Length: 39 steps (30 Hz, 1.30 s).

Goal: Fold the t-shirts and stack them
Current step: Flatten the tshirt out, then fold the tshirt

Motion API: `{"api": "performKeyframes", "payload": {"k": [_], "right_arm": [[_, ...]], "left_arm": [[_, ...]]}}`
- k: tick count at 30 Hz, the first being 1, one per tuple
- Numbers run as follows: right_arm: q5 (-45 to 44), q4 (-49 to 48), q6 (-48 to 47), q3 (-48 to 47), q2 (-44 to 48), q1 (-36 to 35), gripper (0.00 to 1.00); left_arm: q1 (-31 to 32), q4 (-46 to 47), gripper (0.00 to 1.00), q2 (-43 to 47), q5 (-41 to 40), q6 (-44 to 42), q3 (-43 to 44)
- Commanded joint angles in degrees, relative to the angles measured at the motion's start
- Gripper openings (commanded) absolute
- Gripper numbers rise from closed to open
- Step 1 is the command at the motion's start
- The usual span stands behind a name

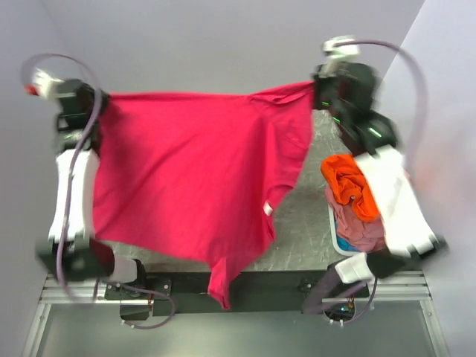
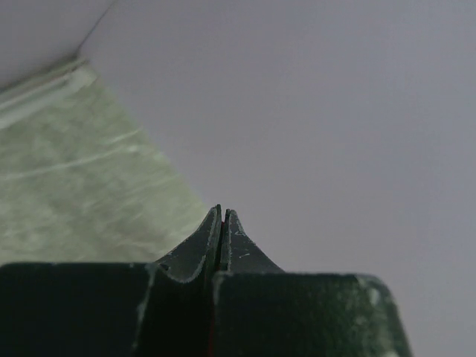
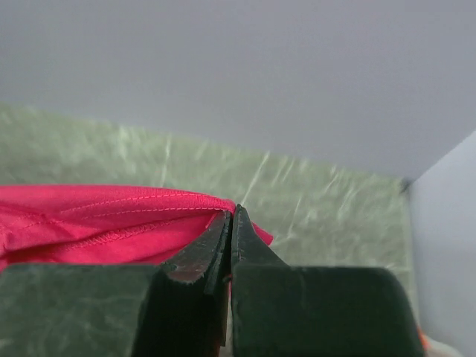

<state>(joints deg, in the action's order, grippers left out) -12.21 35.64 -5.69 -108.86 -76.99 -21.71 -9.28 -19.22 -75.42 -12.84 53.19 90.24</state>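
A crimson-magenta t-shirt (image 1: 193, 171) hangs spread in the air between my two grippers, its lower part drooping over the table's near edge. My left gripper (image 1: 93, 100) is shut on its far left corner; in the left wrist view the fingertips (image 2: 222, 216) are pressed together with a thin red sliver between them. My right gripper (image 1: 316, 88) is shut on the far right corner; the right wrist view shows the hemmed red cloth (image 3: 111, 219) pinched at the fingertips (image 3: 232, 216). An orange t-shirt (image 1: 351, 186) lies on top of pink-red (image 1: 357, 227) and teal-blue (image 1: 346, 244) shirts.
A white plastic basket (image 1: 332, 227) at the right holds the other shirts, beside the right arm. The grey-green mottled table (image 1: 305, 223) shows under and right of the hanging shirt. Grey walls close the back and both sides.
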Motion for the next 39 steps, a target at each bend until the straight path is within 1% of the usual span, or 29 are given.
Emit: {"api": "performKeyframes", "payload": {"k": [1,2,3,4,5,6,7,9,10,12,13,15,18,20,24,27,31,33,35,39], "right_arm": [[8.48,-6.09,3.23,6.18,-9.54,4.74,0.0],[10.78,-7.06,3.32,7.16,-11.5,5.71,0.0],[12.02,-8.03,3.32,7.87,-13.6,5.98,0.0],[14.82,-9.52,3.41,8.48,-18.15,6.24,0.0],[17.63,-9.71,3.32,7.79,-20.89,6.42,0.0],[18.44,-9.45,3.15,6.57,-23.7,6.33,0.0],[18.88,-8.32,3.14,2.99,-29.65,6.42,0.0],[18.98,-6.82,3.58,-2.03,-35.66,6.51,0.0],[18.8,-4.29,3.76,-7.71,-41.43,6.42,0.0],[17.93,-2.16,4.11,-13.29,-48.21,6.42,0.0],[17.75,-1.63,4.2,-16.62,-49.73,6.42,0.0],[16.26,-2.76,4.02,-17.79,-51.93,6.33,0.0],[14.06,-7.59,4.11,-16.22,-51.77,6.42,0.0],[14.32,-10.93,4.46,-14.28,-51.42,6.42,0.0],[16.95,-8.58,5.6,-16.21,-52.3,6.33,0.0],[17.31,-6.38,7.1,-14.2,-50.9,5.28,0.0],[12.75,-6.11,9.2,-7.96,-46.68,2.83,0.0],[12.38,-6.37,10.43,-4.63,-44.49,2.38,0.0],[8.89,-5.58,12.19,-3.56,-43.34,1.16,0.0],[5.18,-1.9,13.78,-1.54,-41.84,-0.78,0.0]], "left_arm": [[-0.3,15.38,0.01,-8.12,0.26,-3.43,-8.57],[-0.13,17.53,0.01,-10.69,1.06,-4.23,-10.59],[-0.04,18.77,0.01,-13.41,1.32,-4.84,-10.69],[0.14,18.78,0.01,-19.79,1.94,-5.81,-10.0],[0.14,18.78,0.01,-23.25,2.81,-6.69,-7.03],[0.14,18.78,0.01,-26.85,4.3,-7.39,-4.92],[0.22,18.7,0.01,-33.85,4.58,-8.53,0.24],[0.22,16.59,0.01,-40.22,4.49,-8.89,5.36],[0.31,16.06,0.01,-45.29,4.14,-9.59,9.56],[0.23,15.53,0.01,-49.28,3.62,-9.95,12.93],[0.31,15.62,0.01,-51.91,2.83,-10.38,15.21],[0.31,16.49,0.01,-53.86,2.82,-10.56,16.81],[0.31,17.73,0.01,-56.41,4.49,-11.61,18.74],[0.31,17.12,0.01,-58.0,5.11,-11.79,20.68],[0.31,14.75,0.01,-60.37,5.29,-12.5,24.27],[0.23,14.39,0.01,-59.94,4.58,-13.02,24.29],[-0.39,12.91,0.01,-59.93,4.84,-13.46,25.85],[-0.74,12.19,0.01,-60.28,6.24,-13.29,26.92],[-0.83,12.19,0.01,-60.2,6.86,-12.94,26.49],[-0.83,11.93,0.01,-58.8,7.57,-13.11,24.38]]}}
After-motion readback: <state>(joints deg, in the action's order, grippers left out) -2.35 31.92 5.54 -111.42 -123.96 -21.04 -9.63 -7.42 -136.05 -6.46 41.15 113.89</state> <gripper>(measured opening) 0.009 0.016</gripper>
